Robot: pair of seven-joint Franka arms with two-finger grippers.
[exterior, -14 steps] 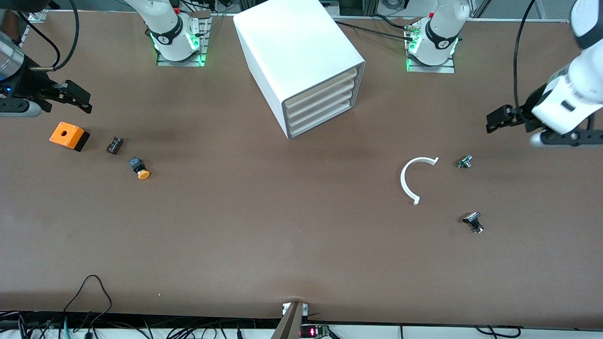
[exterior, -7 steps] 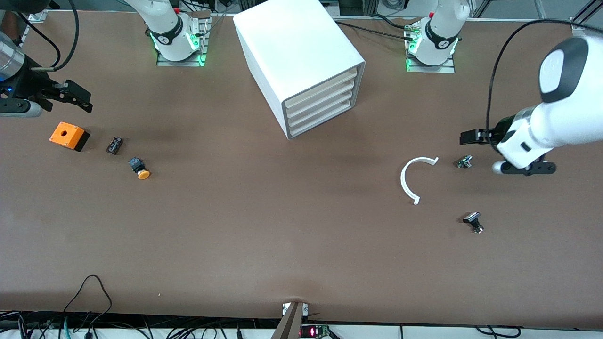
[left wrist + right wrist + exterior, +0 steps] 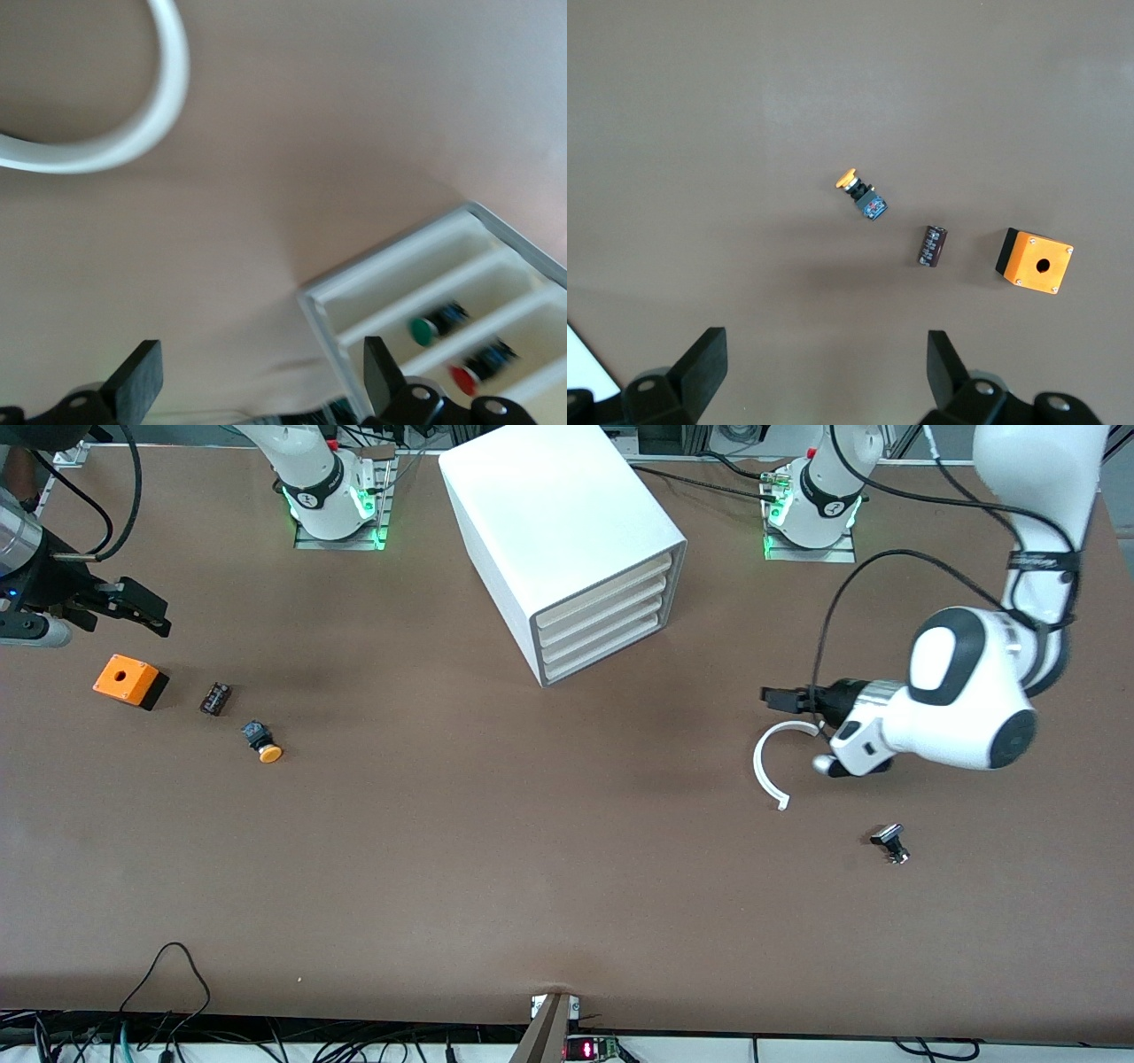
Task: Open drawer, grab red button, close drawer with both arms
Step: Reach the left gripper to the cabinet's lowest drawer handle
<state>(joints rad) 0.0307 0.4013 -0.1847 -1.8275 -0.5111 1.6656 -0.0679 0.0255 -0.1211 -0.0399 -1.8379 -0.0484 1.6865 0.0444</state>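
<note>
I have the left arm folded down from its base, its bulky white wrist hanging low over the table at its own end and its hand slanting down, pointing toward the cabinet [image 3: 567, 540]. The left gripper [image 3: 784, 698] hangs over the tip of the white curved strip [image 3: 764, 766], fingers spread wide and holding nothing; in the left wrist view the left gripper [image 3: 257, 381] shows both black fingers apart with only bare table between them. The drawer [image 3: 602, 609], second from the top, is shut flush with the other three in the front view. Through the cabinet's front in the left wrist view I can see the button [image 3: 462, 379] with its red cap lying inside, one level away from a green-capped button [image 3: 425, 329]; I cannot tell for sure which drawer it is in. The right arm waits at its end of the table, its right gripper [image 3: 142, 607] released and empty, up over the table near the orange box [image 3: 130, 680]. Beside that box lie a small dark part [image 3: 215, 698] and the orange-capped button [image 3: 262, 742], each a little nearer to the front camera than the last. A small black part [image 3: 890, 843] lies nearer to the front camera than the curved strip, toward the left arm's end.
</note>
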